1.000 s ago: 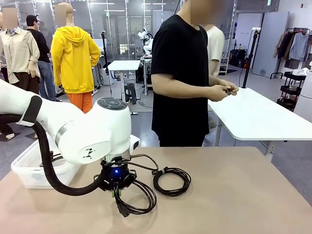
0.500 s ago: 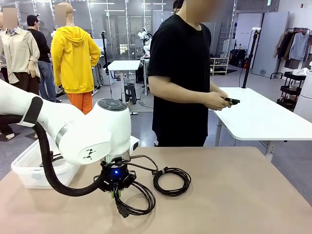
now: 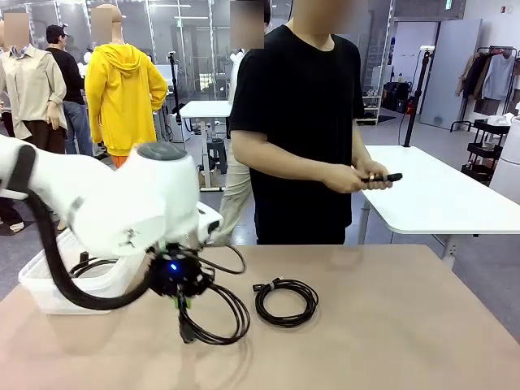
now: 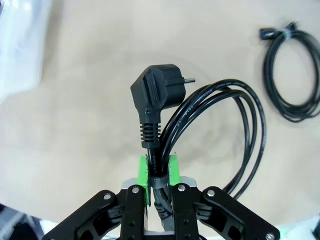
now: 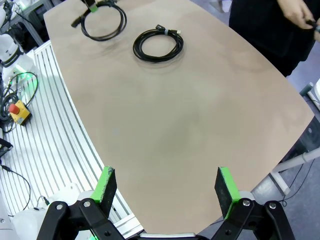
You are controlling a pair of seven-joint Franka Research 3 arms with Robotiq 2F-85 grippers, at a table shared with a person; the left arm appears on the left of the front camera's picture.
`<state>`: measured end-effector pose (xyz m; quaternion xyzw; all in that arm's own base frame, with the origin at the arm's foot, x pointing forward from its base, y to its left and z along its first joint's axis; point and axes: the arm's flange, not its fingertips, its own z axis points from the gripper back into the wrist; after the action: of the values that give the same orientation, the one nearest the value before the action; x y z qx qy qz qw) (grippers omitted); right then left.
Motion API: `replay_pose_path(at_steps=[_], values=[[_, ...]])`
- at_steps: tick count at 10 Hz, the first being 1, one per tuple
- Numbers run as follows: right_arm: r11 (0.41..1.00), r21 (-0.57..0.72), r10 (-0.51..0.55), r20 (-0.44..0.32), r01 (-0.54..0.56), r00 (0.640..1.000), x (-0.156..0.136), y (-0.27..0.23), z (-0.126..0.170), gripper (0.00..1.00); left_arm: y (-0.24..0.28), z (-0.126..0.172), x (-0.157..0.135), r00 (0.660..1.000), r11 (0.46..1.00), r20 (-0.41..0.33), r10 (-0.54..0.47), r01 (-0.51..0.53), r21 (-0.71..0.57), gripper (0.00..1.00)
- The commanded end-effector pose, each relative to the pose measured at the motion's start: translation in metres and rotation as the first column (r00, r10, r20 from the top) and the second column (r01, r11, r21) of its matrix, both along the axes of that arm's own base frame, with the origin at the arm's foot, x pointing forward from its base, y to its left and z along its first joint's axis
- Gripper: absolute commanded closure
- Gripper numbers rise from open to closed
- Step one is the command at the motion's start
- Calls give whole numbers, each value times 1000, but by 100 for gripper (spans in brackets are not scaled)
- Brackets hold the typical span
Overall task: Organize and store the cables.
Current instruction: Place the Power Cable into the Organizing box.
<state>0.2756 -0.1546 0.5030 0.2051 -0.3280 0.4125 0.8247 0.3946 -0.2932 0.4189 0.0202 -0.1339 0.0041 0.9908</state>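
My left gripper [image 3: 182, 301] is shut on the thicker black cable [image 3: 213, 318], a coil with a chunky plug [image 4: 155, 96]. The coil hangs from the green pads [image 4: 144, 172] just above the tabletop; its loops trail to one side [image 4: 239, 137]. A second, thinner cable [image 3: 285, 302] lies coiled flat on the table to the right, also seen in the left wrist view [image 4: 292, 75] and the right wrist view [image 5: 158, 45]. My right gripper [image 5: 165, 187] stands open high above the near table edge, with nothing between its fingers.
A clear plastic bin [image 3: 45, 286] sits at the table's left edge, partly behind my left arm. A person in a black shirt [image 3: 305, 122] stands at the far side holding a small dark object [image 3: 382, 178] in both hands. A white table [image 3: 431, 195] stands behind on the right.
My left arm has swung left toward the bin, carrying the thick cable coil with it. The person has shifted left and lowered the hands slightly. The thin coil stays put.
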Motion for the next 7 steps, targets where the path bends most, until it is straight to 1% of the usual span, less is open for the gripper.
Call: replay_pose_path(at_steps=[1,3,4,5,6,7], values=[[1000,3,15,11,-15,1000,0,-2,2,0,55,44,-5,992,991,35,-123,125,-50,82],[1000,3,15,11,-15,1000,0,-2,2,0,110,80,3,979,979,83,-186,192,-67,82],[1000,3,15,11,-15,1000,0,-2,2,0,136,88,6,973,977,104,-204,209,-41,82],[1000,3,15,11,-15,1000,0,-2,2,0,162,98,9,971,974,122,-208,217,-68,82],[1000,3,15,11,-15,1000,0,-2,2,0,189,105,14,975,981,147,-167,179,-72,82],[1000,3,15,11,-15,1000,0,-2,2,0,217,109,21,971,981,169,-167,181,-69,82]])
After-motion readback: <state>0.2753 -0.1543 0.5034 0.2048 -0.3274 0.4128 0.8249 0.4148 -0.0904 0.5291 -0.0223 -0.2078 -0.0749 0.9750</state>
